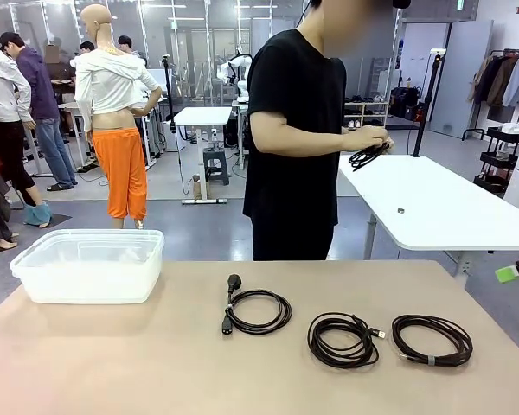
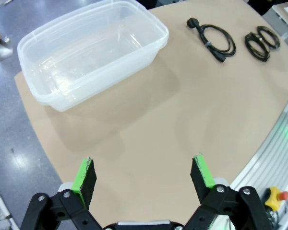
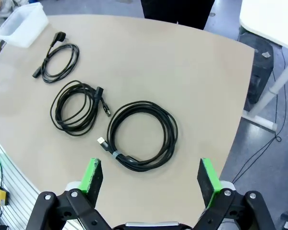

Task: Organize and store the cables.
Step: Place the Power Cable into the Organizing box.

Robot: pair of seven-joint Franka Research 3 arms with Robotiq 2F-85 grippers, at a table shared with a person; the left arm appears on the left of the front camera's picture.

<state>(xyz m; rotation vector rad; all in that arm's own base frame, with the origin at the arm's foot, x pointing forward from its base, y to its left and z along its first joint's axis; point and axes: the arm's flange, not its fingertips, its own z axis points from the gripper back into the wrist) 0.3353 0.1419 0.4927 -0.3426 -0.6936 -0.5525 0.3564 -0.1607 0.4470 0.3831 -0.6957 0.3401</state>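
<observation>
— Why is everything spread out like this?

— So you can take one thing at a time, I'd say. The table (image 1: 138, 372) leaves you bare room on both sides. Across it, a person's hands (image 1: 376, 138) bunch up another black cord (image 1: 363, 157), well beyond either pair of fingers, so I'd judge it isn't yours to handle yet.

— And the tub?

— The clear tub (image 2: 91, 52) stands empty, mouth up, ahead of your left gripper (image 2: 143, 163) and a little left of its fingers. That's likely where things get stored. The cables (image 1: 315, 344) lie flat in a row, apart from each other, each coiled so it should lift as one bundle.

— Which first?

— The nearest cable (image 3: 172, 134) lies just ahead of your right gripper (image 3: 150, 165), centred between its fingers. The middle cable (image 3: 55, 110) is farther ahead to their left. The cable with the plug (image 3: 77, 57) is farther again, its plug (image 3: 61, 36) pointing toward the table's far edge. Both grippers are spread wide, grasping nothing.
</observation>
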